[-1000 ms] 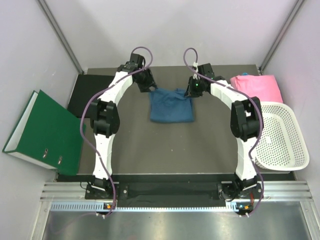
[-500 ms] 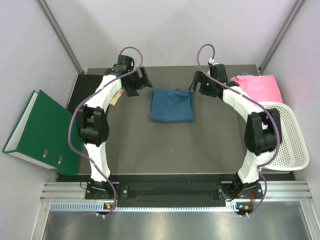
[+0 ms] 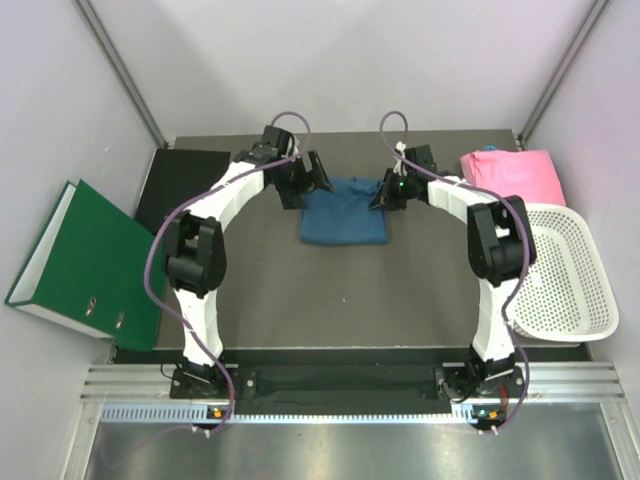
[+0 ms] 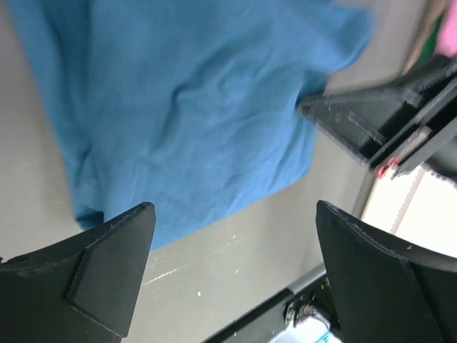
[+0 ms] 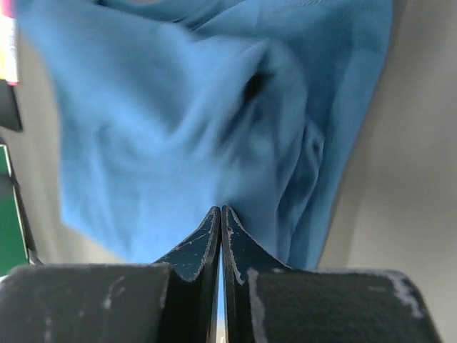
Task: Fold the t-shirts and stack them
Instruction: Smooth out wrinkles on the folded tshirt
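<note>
A dark teal-blue t-shirt [image 3: 343,213] lies folded in a rough rectangle at the middle back of the table. A pink t-shirt [image 3: 512,175] lies folded at the back right. My left gripper [image 3: 315,178] hovers at the blue shirt's far left corner, open wide, with the blue shirt [image 4: 193,107] and bare table between its fingers and nothing held [image 4: 234,206]. My right gripper [image 3: 383,192] is at the shirt's far right corner. Its fingers are shut tip to tip [image 5: 221,209] over rumpled blue cloth [image 5: 178,128]; I see no cloth pinched between them.
A white mesh basket [image 3: 570,270] stands at the right edge, below the pink shirt. A green binder [image 3: 90,260] lies closed off the table's left side, with a black flat sheet [image 3: 180,185] behind it. Grey walls close in the back and both sides.
Both grippers pulled outward from the blue shirt's far corners half a second ago and have come back to them. The left one has opened; the right one opened and has shut again.
</note>
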Robot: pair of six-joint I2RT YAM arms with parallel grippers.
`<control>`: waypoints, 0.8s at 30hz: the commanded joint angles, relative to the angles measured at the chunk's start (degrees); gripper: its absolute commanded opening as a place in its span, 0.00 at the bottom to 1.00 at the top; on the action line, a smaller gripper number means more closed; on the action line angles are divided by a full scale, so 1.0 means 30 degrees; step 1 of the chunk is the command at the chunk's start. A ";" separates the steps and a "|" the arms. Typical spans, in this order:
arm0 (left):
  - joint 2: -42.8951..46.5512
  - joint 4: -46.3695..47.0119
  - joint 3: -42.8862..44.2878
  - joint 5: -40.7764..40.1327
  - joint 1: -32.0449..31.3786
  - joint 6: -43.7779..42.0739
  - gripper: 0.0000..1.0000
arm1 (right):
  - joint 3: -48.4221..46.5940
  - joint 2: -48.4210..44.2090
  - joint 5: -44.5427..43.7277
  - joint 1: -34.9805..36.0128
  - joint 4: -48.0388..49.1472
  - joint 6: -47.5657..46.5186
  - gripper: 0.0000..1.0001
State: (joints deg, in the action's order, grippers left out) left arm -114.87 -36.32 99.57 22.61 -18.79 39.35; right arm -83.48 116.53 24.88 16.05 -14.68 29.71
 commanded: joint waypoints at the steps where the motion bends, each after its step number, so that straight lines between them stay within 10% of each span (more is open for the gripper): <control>1: -0.0966 0.0999 -0.1312 0.1544 -0.0504 0.0826 0.98 | -0.2985 0.1349 0.1052 0.0098 0.0147 0.0261 0.00; 24: -0.0852 -0.0725 -0.1669 -0.0124 -0.0740 -0.1044 0.98 | -0.9730 0.6744 -0.1140 -0.0751 -0.2806 0.1583 0.00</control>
State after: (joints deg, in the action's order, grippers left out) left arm -119.61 -35.66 90.17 24.38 -21.17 39.77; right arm -107.81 136.59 26.76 15.09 -17.43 36.80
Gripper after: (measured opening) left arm 0.972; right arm 0.003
